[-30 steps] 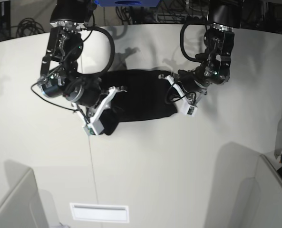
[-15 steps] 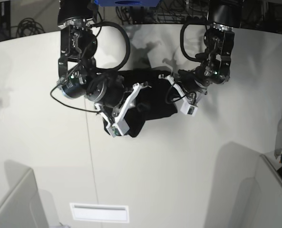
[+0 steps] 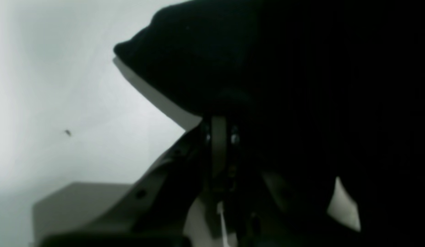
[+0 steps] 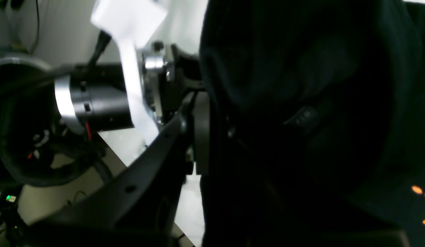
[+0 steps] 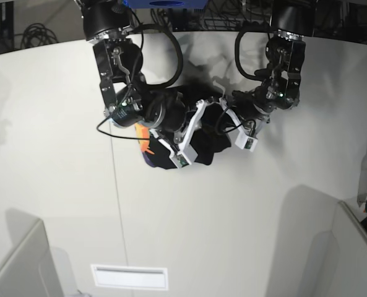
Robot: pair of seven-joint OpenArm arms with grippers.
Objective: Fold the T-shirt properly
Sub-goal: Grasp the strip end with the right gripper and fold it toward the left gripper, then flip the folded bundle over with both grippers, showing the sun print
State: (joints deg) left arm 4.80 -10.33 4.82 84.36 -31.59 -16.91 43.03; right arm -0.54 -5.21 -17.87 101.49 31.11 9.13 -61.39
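Black cloth is filling most of both wrist views, hiding the fingertips of either gripper. The T-shirt (image 5: 198, 133) is lying bunched on the white table (image 5: 245, 223) between the two arms, its long axis running roughly side to side in the base view, with the arms covering much of it. An orange-and-purple patch of print is peeking out at its near-left edge, and orange flecks are showing low in the right wrist view. The right gripper (image 5: 192, 133) is clamping a raised fold of the shirt. The left gripper (image 5: 223, 120) is closed at the shirt's opposite edge; whether cloth is pinched there is hard to make out.
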